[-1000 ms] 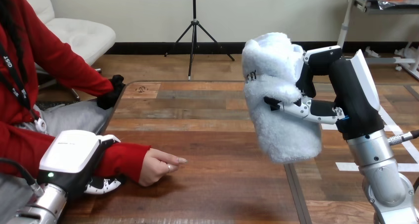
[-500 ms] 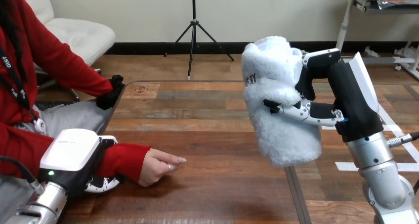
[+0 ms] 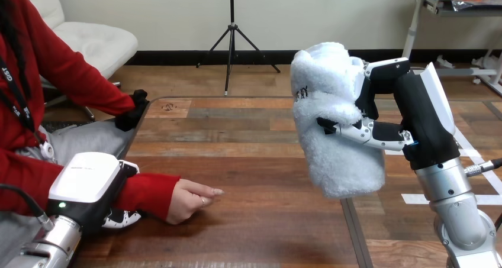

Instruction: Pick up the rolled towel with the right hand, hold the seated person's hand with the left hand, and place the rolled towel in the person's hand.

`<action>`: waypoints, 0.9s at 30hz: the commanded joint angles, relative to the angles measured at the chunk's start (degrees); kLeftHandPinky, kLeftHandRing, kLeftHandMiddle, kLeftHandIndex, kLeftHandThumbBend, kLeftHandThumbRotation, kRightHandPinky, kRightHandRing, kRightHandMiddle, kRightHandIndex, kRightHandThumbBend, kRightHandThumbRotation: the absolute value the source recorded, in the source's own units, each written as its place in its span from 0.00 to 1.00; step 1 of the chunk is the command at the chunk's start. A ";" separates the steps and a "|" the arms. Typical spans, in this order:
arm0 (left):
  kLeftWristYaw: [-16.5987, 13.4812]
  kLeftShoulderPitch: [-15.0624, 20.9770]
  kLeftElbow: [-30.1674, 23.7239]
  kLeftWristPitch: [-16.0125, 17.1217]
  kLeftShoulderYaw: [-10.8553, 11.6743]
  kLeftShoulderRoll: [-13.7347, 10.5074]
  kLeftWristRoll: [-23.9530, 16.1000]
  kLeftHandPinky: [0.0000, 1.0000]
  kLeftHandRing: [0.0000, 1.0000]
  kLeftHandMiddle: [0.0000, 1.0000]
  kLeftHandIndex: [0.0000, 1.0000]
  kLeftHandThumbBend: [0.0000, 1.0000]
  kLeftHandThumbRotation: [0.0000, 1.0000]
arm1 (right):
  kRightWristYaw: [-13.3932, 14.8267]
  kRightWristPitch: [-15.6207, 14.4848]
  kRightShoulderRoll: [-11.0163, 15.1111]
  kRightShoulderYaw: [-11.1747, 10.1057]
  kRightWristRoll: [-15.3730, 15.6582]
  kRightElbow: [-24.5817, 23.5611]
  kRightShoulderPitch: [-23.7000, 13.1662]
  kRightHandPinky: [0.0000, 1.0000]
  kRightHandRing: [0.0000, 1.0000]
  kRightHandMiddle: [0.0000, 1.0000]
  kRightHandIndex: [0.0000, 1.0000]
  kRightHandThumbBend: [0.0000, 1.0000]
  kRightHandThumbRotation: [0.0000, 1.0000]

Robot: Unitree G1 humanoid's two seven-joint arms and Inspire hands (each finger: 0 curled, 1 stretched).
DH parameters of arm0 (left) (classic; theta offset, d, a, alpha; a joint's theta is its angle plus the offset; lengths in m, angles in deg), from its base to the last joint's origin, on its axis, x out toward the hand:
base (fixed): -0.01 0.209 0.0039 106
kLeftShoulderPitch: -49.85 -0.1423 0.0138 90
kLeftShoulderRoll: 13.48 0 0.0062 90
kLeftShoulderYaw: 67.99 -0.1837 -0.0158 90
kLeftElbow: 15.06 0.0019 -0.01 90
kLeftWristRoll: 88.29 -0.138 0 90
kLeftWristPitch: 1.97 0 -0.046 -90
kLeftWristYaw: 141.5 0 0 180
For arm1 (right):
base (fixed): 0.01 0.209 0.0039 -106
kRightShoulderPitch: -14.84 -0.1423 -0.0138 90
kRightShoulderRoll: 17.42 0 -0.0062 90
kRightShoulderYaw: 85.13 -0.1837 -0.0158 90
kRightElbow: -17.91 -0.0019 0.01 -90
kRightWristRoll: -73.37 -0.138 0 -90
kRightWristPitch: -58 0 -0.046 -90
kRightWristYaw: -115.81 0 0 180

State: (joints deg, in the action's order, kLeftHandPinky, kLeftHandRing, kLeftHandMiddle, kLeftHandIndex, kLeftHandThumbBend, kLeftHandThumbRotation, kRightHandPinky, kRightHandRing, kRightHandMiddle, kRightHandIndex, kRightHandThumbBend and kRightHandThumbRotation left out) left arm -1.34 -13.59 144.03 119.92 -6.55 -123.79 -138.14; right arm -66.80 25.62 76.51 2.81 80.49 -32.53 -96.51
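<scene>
A white fluffy rolled towel (image 3: 337, 120) hangs upright above the right half of the table, with my right hand (image 3: 408, 117) shut on it from the right; its fingers (image 3: 355, 131) wrap across the front of the roll. The person's hand (image 3: 190, 198) rests on the table at the lower left, loosely curled, well left of the towel and below it. My left hand (image 3: 86, 182) sits over the red-sleeved forearm (image 3: 148, 191) just behind that hand. Its fingers (image 3: 121, 219) curl under the sleeve on the near side.
The wooden table (image 3: 254, 161) lies bare between the person's hand and the towel. The person's other hand, in a black glove (image 3: 133, 111), rests at the table's far left corner. A metal seam (image 3: 355, 232) runs across the tabletop under the towel.
My right hand and the towel have sunk very slightly. My left hand and the person's hand stay where they were.
</scene>
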 commanded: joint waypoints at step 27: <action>1.91 0.90 -2.77 2.67 0.21 -0.17 1.93 0.23 0.27 0.32 0.32 0.79 0.12 | -2.10 -1.00 -2.35 0.02 -2.39 -0.73 -2.91 0.04 0.07 0.10 0.09 0.51 0.00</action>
State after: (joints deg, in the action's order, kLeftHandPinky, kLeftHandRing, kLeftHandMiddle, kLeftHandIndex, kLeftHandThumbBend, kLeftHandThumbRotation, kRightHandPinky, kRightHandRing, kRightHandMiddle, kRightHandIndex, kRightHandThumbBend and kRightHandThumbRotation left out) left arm 0.33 -13.60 143.84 120.83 -6.37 -123.80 -137.28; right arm -69.01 23.48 75.44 2.85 79.33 -32.52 -96.51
